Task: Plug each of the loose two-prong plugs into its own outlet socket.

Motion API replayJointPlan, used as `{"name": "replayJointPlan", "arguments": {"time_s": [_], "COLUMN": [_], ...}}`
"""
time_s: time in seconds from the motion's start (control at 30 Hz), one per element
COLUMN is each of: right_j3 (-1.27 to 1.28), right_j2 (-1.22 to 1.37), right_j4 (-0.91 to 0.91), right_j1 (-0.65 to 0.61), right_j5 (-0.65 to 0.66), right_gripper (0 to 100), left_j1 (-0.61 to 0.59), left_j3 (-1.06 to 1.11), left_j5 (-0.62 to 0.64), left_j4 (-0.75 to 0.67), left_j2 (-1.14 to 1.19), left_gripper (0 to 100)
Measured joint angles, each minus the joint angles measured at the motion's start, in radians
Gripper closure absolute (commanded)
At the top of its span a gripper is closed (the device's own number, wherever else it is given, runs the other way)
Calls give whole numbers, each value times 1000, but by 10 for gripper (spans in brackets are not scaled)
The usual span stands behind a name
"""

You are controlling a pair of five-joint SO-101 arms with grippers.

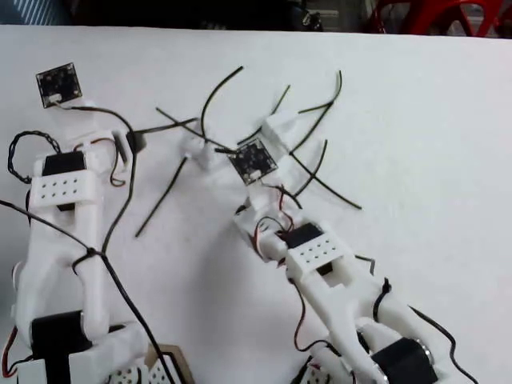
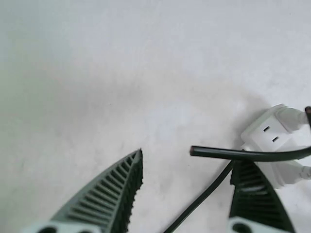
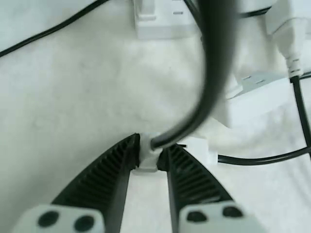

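A white tabletop (image 1: 416, 104) strewn with loose black cords (image 1: 212, 100) carries two white arms that rise from the lower edge of the high view. The right tool (image 3: 151, 145) is clamped on a white two-prong plug (image 3: 146, 158), whose black lead arches away from the jaws, with a white outlet block (image 3: 255, 99) near. The left tool (image 2: 191, 159) stands wide open, gripping nothing. A cord end (image 2: 243, 154) crosses between its fingers, and a two-slot outlet socket (image 2: 267, 133) lies just beside one fingertip. Seen from above, another socket block (image 1: 280, 128) sits upper centre of the frame.
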Motion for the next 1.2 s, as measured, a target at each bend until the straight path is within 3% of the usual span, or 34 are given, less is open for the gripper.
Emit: {"name": "replayJointPlan", "arguments": {"time_s": [0.57,0.97,1.2], "right_j3": [-37,-37,-60], "right_j2": [72,132,58], "right_j4": [66,66,140], "right_j1": [-9,-12,-20], "right_j5": [0,84,87], "right_gripper": [981,974,815], "left_j1": [0,0,9], "left_j3": [0,0,0], "left_j5": [0,0,0], "left_j4": [0,0,0], "left_j2": [0,0,0], "left_gripper": [707,706,704]}}
